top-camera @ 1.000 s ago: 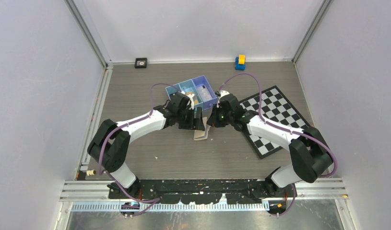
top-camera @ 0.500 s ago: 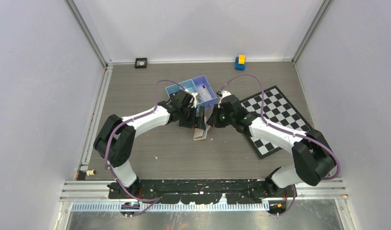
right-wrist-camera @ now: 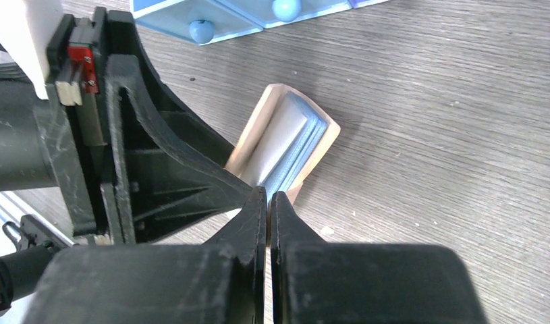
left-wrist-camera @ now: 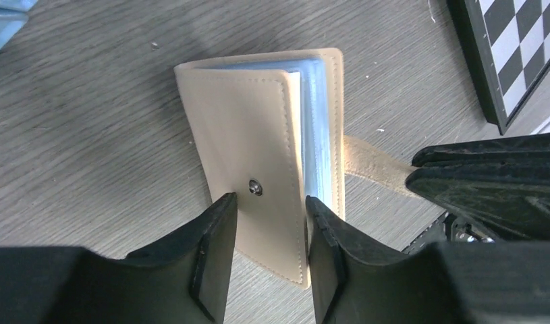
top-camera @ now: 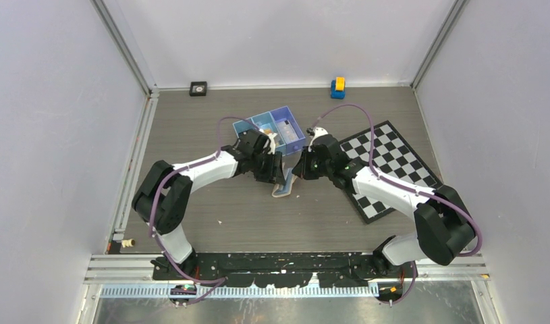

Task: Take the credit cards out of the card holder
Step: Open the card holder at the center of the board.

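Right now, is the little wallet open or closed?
Partly open. The wallet has its snap stud bare, and its covers stand apart with blue sleeves showing between them.

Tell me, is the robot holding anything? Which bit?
The right gripper is pinching the card holder by its snap tab. The left gripper straddles it too; whether it grips cannot be told.
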`<act>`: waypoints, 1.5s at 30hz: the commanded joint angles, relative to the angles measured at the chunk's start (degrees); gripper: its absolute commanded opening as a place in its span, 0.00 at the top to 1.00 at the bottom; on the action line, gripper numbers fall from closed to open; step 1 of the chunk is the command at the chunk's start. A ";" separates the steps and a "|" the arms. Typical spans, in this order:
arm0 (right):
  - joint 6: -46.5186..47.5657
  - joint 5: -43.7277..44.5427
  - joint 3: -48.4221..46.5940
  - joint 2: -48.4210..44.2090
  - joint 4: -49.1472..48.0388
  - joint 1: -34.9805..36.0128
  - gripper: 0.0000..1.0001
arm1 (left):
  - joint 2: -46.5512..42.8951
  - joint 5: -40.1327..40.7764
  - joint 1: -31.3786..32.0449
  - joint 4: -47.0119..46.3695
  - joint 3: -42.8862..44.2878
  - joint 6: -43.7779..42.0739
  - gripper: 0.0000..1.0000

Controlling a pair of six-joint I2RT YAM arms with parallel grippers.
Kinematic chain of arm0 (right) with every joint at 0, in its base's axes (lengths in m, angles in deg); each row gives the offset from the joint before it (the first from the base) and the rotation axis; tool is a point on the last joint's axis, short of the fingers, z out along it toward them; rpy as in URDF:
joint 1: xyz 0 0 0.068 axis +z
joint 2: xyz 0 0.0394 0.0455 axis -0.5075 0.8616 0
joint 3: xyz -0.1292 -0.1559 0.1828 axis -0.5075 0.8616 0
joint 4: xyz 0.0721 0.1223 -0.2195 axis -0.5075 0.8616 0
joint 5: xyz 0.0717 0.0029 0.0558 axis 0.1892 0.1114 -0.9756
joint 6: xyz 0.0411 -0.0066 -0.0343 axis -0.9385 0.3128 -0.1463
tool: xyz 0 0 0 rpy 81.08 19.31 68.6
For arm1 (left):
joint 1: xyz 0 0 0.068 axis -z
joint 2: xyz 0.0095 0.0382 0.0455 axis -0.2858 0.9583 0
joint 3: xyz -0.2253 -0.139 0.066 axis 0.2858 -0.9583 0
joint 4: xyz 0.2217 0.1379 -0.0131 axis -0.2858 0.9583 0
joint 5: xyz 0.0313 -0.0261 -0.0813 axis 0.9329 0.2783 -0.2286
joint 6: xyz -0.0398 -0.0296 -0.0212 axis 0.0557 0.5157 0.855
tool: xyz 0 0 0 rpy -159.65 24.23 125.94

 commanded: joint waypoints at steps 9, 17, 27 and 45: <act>-2.08 9.77 -1.36 -0.84 2.38 -0.98 0.82 | 1.24 -7.58 -5.78 -7.53 -4.19 5.20 0.75; -6.42 6.22 -1.95 4.86 4.42 -5.74 0.38 | 1.18 -9.83 -7.93 -12.76 -7.81 8.57 0.81; -7.31 -2.01 -5.42 14.77 7.16 -8.14 0.27 | 0.58 -8.47 -8.21 -14.60 -9.59 9.63 0.80; -8.82 -11.41 -4.67 16.03 1.46 -8.11 0.96 | 3.35 -11.39 -7.79 -15.51 -8.80 10.72 0.51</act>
